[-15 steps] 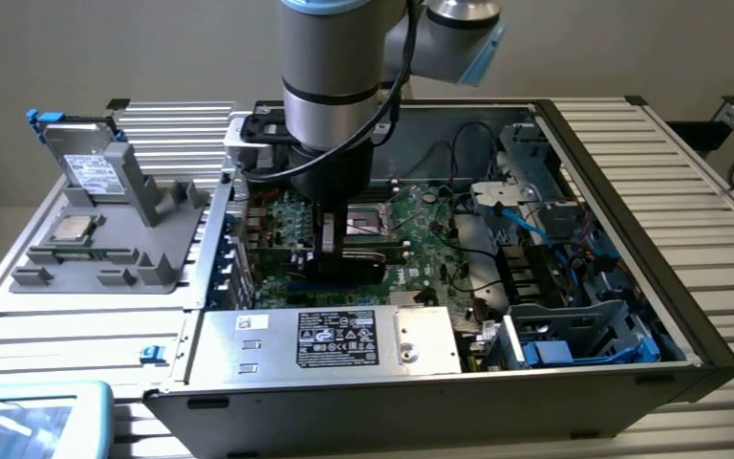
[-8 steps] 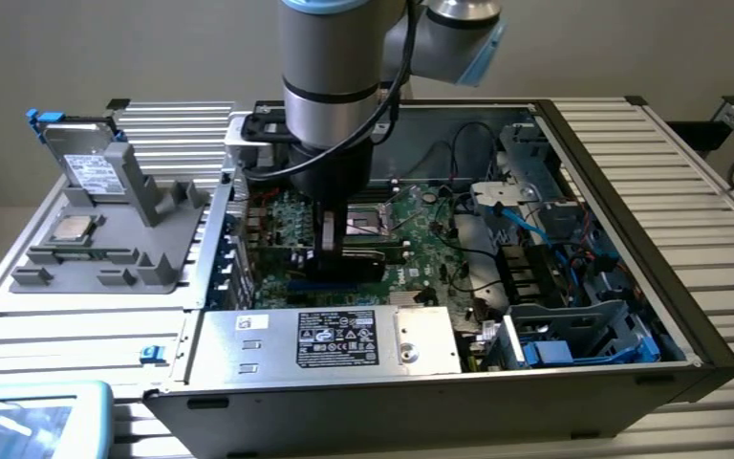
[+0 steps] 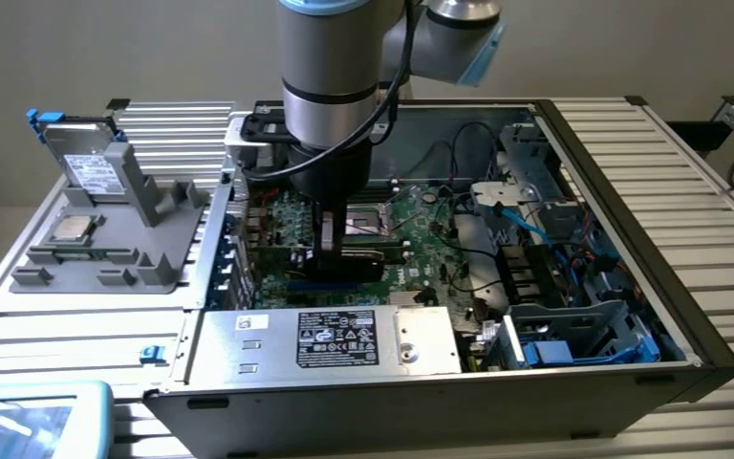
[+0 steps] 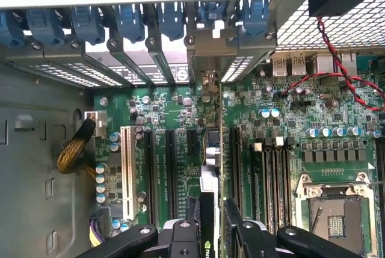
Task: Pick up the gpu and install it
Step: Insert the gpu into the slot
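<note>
Above the motherboard slots, gripper tight around the gpu, edge-on, narrow room either side.

Your arm is a smooth silver-grey tube ringed by a black band, with a pale blue cap on the neighbouring joint. A thin black cable runs along its side to the black wrist block. On your gripper, the jaws are black jointed links, each pinned with round silver screws.
</note>
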You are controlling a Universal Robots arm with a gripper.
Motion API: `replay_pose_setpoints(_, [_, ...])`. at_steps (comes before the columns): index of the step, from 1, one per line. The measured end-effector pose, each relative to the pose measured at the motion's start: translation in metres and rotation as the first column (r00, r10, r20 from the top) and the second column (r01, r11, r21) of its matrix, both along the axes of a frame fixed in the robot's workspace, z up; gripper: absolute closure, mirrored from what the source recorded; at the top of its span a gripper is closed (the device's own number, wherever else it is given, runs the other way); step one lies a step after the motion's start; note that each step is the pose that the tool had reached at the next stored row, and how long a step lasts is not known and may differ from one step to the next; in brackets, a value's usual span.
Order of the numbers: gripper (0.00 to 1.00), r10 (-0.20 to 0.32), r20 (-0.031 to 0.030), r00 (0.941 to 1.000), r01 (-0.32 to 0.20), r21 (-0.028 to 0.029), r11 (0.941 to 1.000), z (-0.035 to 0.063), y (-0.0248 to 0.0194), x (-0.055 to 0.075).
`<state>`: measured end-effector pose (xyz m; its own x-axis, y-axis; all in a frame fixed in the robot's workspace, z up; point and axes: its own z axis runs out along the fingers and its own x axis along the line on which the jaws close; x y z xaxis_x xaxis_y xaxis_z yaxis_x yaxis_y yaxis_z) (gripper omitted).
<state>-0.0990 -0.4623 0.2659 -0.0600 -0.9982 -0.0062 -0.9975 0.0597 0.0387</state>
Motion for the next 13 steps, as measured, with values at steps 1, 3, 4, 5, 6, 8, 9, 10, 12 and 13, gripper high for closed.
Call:
replay_pose_setpoints(1, [0.73,0.000,-0.0001,1.0000,0.000,0.0001,1.0000,-0.0002,0.0000,0.0000])
replay_pose_setpoints(3, [0.73,0.000,0.0001,1.0000,0.000,0.0005,1.0000,-0.0012,-0.0001,-0.0001])
replay_pose_setpoints(4, [0.73,0.000,-0.0001,1.0000,0.000,-0.0001,1.0000,-0.0019,-0.0002,-0.0001])
replay_pose_setpoints(5, [0.73,0.000,-0.0004,1.0000,0.000,-0.0005,1.0000,-0.0023,-0.0002,-0.0002])
replay_pose_setpoints(6, [0.73,0.000,-0.0005,1.0000,0.000,-0.0005,1.0000,-0.0023,-0.0002,-0.0002])
replay_pose_setpoints(8, [0.73,0.000,-0.0003,1.0000,0.000,0.0000,1.0000,-0.0027,-0.0001,-0.0007])
replay_pose_setpoints(9, [0.73,0.000,-0.0008,1.0000,0.000,0.0002,1.0000,-0.0028,0.0000,-0.0008])
replay_pose_setpoints(10, [0.73,0.000,-0.0024,1.0000,0.000,0.0003,1.0000,-0.0028,0.0000,-0.0008])
replay_pose_setpoints(12, [0.73,0.000,-0.0072,1.0000,0.000,0.0013,1.0000,-0.0032,0.0002,0.0001])
replay_pose_setpoints(13, [0.73,0.000,-0.0112,0.9999,0.000,0.0010,1.0000,-0.0029,0.0000,0.0009])
